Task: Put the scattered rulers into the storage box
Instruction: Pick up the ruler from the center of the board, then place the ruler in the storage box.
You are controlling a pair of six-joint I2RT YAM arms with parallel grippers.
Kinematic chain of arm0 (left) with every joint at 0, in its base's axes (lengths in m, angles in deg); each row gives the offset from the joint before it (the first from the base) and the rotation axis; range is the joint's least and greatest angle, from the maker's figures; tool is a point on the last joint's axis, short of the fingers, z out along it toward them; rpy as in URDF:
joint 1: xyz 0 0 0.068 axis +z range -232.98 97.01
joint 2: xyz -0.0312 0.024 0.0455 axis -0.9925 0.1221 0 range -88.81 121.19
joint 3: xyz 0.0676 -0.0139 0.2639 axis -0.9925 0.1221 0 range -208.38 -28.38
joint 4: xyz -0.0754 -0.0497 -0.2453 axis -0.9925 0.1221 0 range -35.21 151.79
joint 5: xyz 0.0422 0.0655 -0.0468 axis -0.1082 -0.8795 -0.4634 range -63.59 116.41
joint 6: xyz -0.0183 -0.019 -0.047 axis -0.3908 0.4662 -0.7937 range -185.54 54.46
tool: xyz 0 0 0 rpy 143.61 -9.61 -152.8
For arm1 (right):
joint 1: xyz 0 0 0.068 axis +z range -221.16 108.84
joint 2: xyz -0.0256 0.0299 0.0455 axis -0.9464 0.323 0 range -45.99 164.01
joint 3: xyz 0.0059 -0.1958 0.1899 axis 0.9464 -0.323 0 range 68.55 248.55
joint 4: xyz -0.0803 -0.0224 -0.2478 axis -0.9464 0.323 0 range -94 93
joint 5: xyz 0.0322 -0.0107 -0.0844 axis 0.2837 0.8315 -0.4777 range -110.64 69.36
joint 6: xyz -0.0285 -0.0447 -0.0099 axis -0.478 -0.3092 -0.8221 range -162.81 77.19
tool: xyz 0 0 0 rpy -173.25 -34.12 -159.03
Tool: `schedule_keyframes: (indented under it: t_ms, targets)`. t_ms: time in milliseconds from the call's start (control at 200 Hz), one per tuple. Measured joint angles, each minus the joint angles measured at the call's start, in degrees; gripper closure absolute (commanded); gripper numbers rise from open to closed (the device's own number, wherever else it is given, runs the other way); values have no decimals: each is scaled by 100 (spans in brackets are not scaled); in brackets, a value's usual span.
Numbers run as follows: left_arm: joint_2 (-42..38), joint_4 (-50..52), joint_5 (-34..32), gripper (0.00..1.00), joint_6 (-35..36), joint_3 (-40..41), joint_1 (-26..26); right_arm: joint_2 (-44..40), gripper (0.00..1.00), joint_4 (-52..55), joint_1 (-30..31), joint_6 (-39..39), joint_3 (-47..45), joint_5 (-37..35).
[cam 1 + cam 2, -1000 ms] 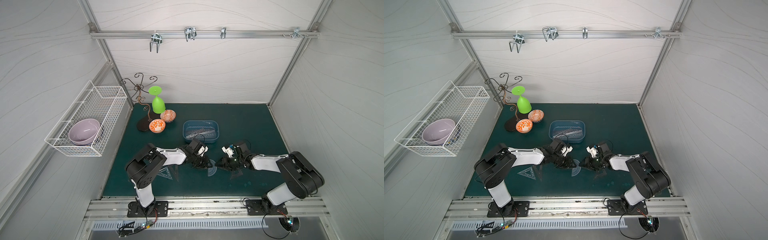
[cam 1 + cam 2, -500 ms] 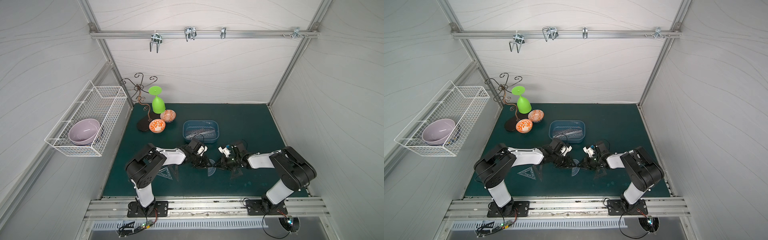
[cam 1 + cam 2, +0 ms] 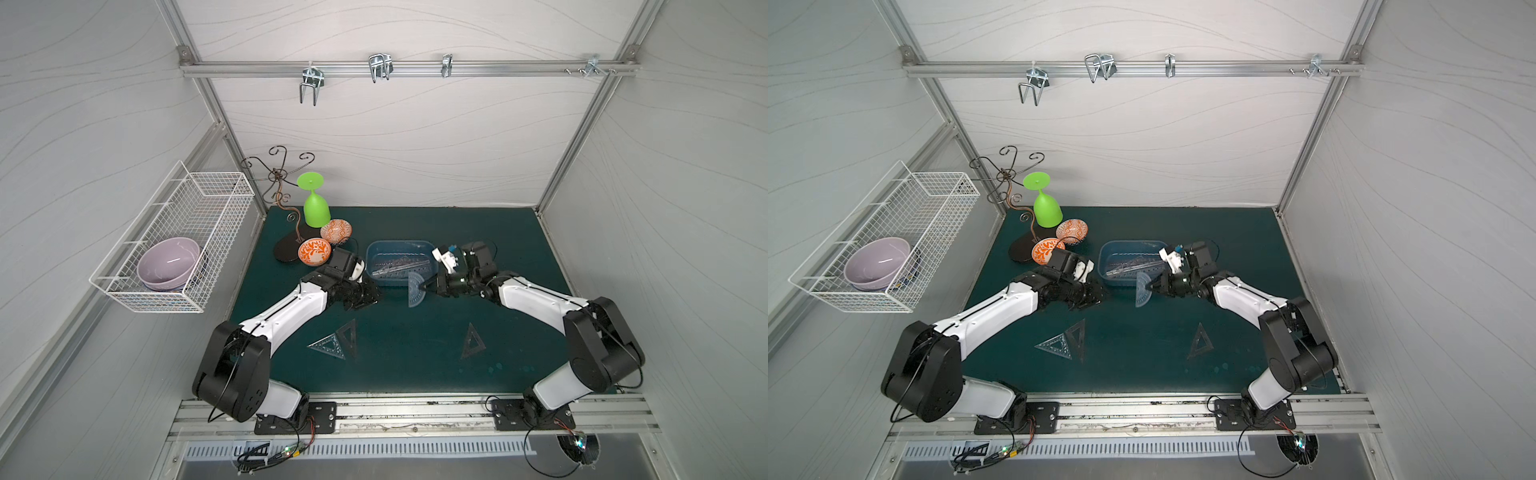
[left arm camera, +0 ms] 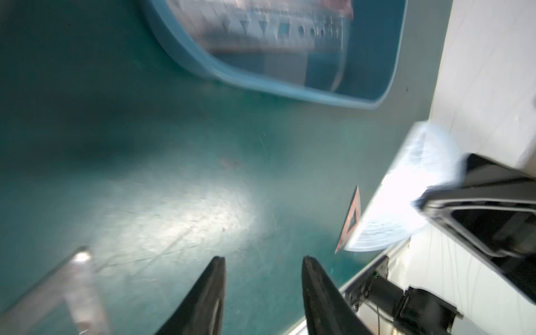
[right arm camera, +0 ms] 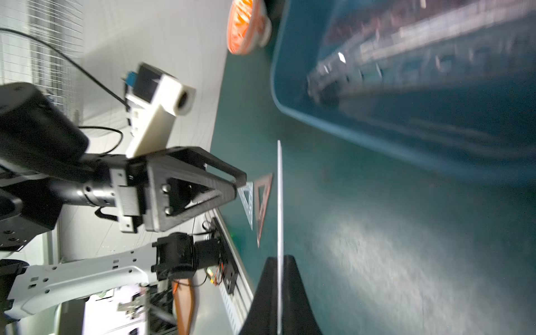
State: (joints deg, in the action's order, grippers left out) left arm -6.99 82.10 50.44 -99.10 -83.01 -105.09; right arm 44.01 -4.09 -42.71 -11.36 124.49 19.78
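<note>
The right pincer [image 3: 429,286] is clamped on one edge of the clear protractor [image 3: 417,291], which looks thin, light, stiff and likely slippery, holding it just beside the storage box [image 3: 376,259], while the left pincer [image 4: 263,262] hangs over the table [image 3: 415,374], fingers apart and empty.

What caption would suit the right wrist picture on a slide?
Right gripper shut on a clear protractor seen edge-on, near the blue storage box already holding rulers.
</note>
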Motion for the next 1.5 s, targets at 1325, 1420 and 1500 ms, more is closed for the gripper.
schedule_keyframes:
  t_ms: [1325,1420,1500]
  targets:
    - [570,697,258,50,632,-625,256,3956,85,1346,122,-1016,4146,-339]
    - [570,675,260,50,632,-625,256,3998,81,1471,120,-1058,4186,-358]
    - [570,667,267,50,632,-625,256,4004,78,1596,98,-1097,4253,-385]
